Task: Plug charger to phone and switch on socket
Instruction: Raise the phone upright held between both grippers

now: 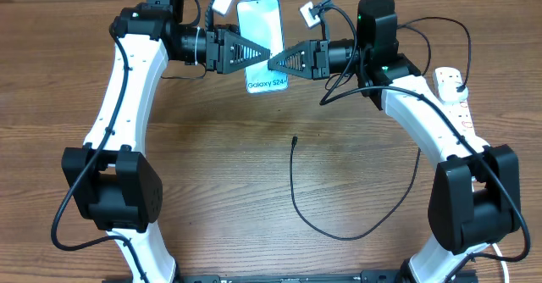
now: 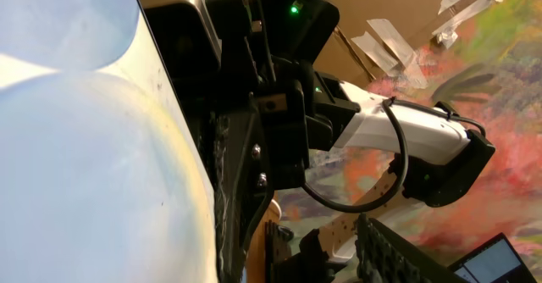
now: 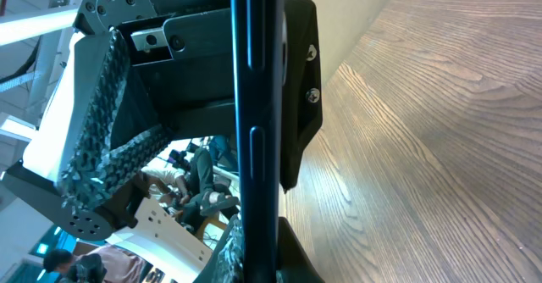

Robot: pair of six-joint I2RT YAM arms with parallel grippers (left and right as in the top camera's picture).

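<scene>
Wood table (image 1: 220,173), 2 arms (image 1: 127,71) angled toward phone (image 1: 258,20)

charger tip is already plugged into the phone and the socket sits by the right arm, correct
No. The charger tip lies loose on the table, well apart from the phone, so it is not plugged in; the overhead view shows this. The socket does sit by the right arm.

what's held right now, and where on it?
The phone, pinched by the shut right gripper on its long edge, nearer the Galaxy S24 end. The left gripper is at the phone too; it is part open and does not grip it.
</scene>
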